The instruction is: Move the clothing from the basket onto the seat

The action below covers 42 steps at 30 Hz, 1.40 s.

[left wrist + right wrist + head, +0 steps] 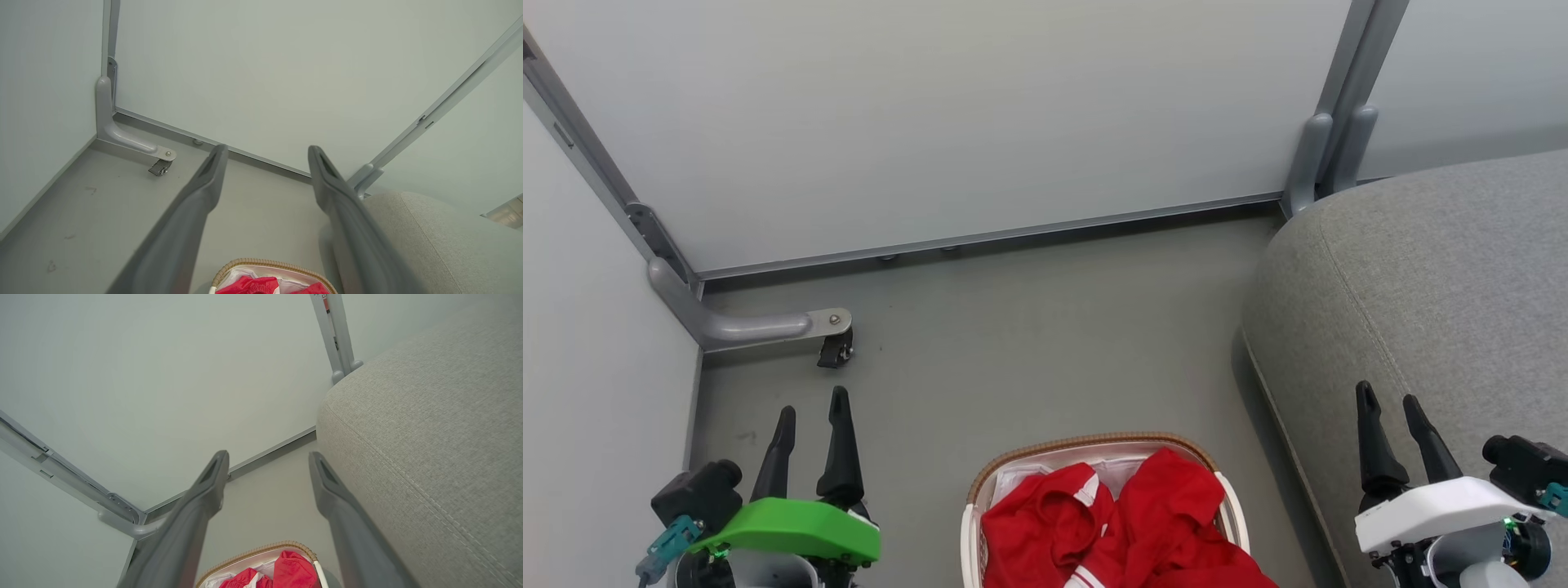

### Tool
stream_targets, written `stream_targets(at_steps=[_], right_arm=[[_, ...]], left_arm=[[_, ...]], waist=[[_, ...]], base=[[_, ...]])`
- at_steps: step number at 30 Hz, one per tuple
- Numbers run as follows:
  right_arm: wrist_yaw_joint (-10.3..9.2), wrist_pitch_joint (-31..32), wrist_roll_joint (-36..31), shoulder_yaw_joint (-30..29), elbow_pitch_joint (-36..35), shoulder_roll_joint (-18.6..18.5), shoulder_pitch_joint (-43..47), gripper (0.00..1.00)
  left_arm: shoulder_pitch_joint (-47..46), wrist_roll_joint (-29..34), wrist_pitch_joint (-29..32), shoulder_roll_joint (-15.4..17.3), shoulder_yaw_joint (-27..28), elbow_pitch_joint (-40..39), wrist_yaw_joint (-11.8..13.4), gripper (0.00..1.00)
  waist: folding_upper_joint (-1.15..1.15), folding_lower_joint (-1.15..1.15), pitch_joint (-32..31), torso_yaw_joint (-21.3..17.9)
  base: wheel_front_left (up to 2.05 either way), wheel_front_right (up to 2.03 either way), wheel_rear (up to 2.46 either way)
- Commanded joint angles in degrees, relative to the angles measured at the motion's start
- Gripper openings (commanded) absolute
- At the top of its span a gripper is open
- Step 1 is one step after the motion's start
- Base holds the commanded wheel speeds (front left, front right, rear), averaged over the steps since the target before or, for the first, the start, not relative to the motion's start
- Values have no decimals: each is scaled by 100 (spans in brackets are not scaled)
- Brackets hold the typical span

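- The pale partition panels [931, 122] are smooth, matt and flat. They stand from 9 to 1 o'clock in the head view, joined by grey metal posts.
- The floor [1029, 343] is plain grey and hard-looking, with a few faint scuffs towards 8 o'clock.
- The seat [1421, 310] lies at 3 o'clock. It is grey woven upholstery with a rounded corner and a stitched seam along its edge. No red fabric lies on the part in view, so by that showing nothing has been delivered.
- The basket [1094, 442] sits on the floor at 6 o'clock, just beside the seat's front. It is oval and white-walled, with a brown woven-look rim and a white liner.
- The clothing [1160, 514] is soft, bright red and crumpled, with white trim. It is heaped inside the basket in what look like two mounds. The whole job appears to remain: lifting and carrying towards 3 o'clock.
- The left gripper [813, 403] is at 7 o'clock over bare floor, its long dark tapering fingers spread wide and holding nothing.
- The right gripper [1387, 395] is at 4 o'clock over the seat's edge, likewise spread wide and empty.
- A grey metal foot [760, 327] with a small dark caster [836, 351] sits at 9 o'clock.
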Motion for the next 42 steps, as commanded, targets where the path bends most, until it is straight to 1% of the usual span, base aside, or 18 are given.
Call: stream_targets(at_steps=[1,21,42], right_arm=[[3,-61,-207,26,-39,-41,14,100],[3,-320,-1400,122,-133,-54,109,100],[3,-555,-2310,198,-127,-66,159,100]], left_arm=[[42,182,-59,40,-26,-13,39,100],[98,1113,-311,48,-152,145,96,100],[141,1890,-546,55,-278,378,109,100]], waist=[[0,0,4,0],[0,0,59,9],[0,0,74,12]], base=[[0,0,0],[0,0,0],[0,0,0]])
